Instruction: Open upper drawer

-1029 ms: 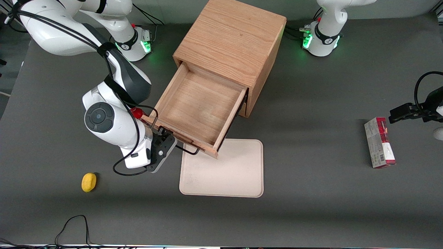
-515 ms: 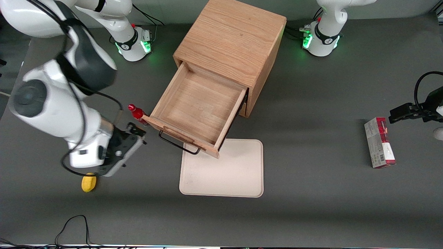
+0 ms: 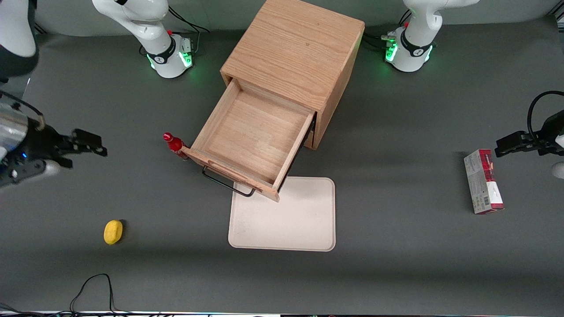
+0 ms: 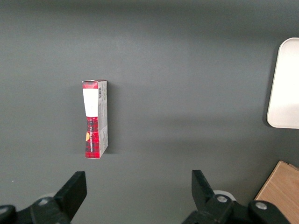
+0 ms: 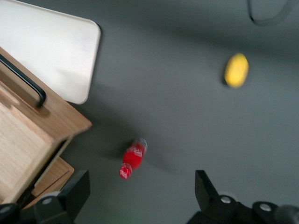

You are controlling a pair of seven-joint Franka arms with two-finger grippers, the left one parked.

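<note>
Front view: a second ago the gripper [image 3: 86, 143] sat at the handle [image 3: 227, 182] of the upper drawer [image 3: 253, 132]; now it has swung well away toward the working arm's end of the table, fingers spread and holding nothing. The drawer stands pulled far out of the cabinet [image 3: 295, 53], over the tray [image 3: 286, 220], so the opening looks done.

Right wrist view: between the spread fingers [image 5: 77, 191] lies a red bottle [image 5: 131, 158] beside the drawer's corner; a yellow lemon-like thing [image 5: 236, 70] lies farther off, past the right finger.

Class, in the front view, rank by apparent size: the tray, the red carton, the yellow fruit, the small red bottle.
1. Tray
2. Red carton
3. Yellow fruit and red bottle: too alike to rank.
The end effector, open, hangs toward the working arm's end.
</note>
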